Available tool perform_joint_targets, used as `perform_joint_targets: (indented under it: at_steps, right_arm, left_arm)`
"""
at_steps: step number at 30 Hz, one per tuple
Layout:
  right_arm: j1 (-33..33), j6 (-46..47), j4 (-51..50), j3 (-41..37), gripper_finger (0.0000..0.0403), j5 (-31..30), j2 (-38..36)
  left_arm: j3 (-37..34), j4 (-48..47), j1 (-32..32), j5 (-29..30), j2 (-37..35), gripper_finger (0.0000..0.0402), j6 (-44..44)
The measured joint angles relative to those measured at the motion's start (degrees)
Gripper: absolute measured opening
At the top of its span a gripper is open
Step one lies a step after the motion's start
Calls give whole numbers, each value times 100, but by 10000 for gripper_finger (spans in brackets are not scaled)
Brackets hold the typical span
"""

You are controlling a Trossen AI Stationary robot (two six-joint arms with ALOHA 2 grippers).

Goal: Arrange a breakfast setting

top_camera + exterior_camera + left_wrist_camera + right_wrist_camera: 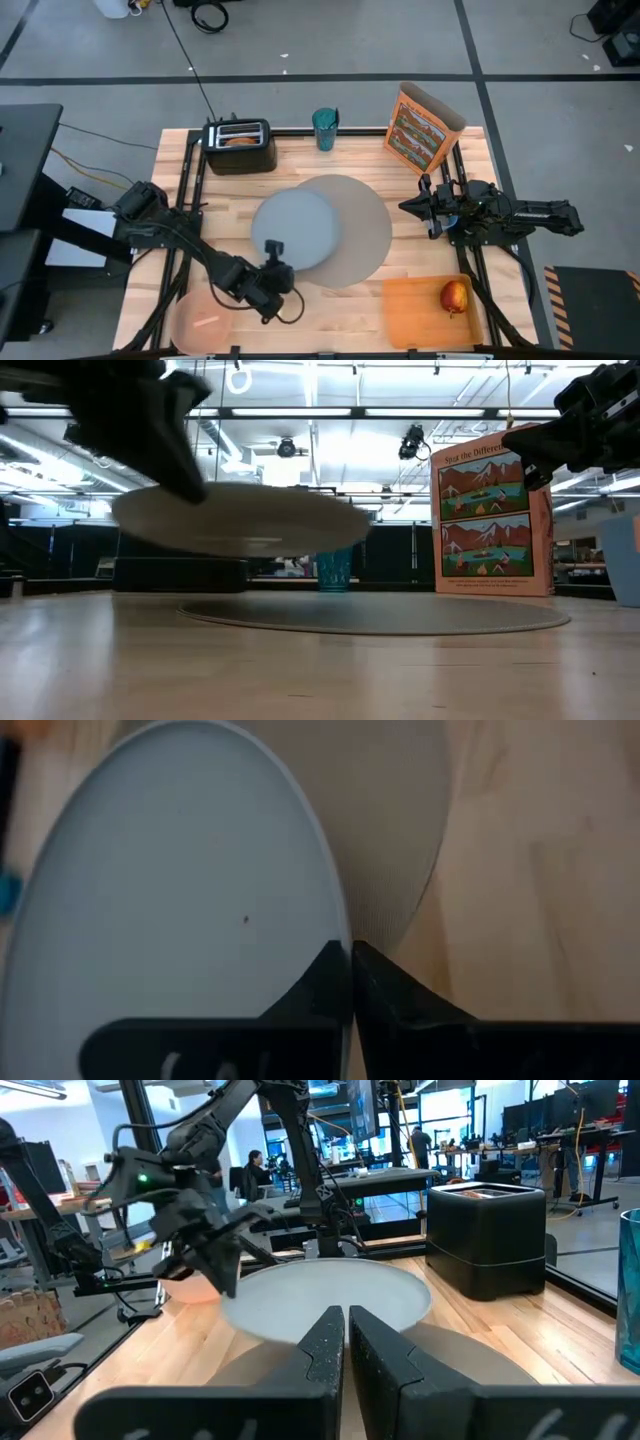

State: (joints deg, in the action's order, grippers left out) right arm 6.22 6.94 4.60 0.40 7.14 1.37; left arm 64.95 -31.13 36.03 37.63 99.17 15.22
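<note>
High view shows my left end effector (272, 262) clenched on the near rim of the grey-blue plate (295, 228), which I hold lifted and roughly level, overlapping the left part of the tan mat (362, 235); in the low view it hangs clear above the mat. I judge this the plate-placing step. Next I should shift it toward the mat's centre, lower it flat, then release. My right end effector (432, 207) waits with fingers together near the cereal box (420, 128), off the surface (330, 300).
</note>
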Motion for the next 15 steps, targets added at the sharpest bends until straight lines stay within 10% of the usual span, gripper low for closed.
perform_joint_targets:
  at_steps: [6,15]
  right_arm:
    - [0,-1,0,-2,27,0,0]
    - [0,0,2,-2,27,0,0]
  left_arm:
    - [2,1219,-527,-170,323,15,-1793]
    - [-4,1890,-1286,-751,1056,15,-2177]
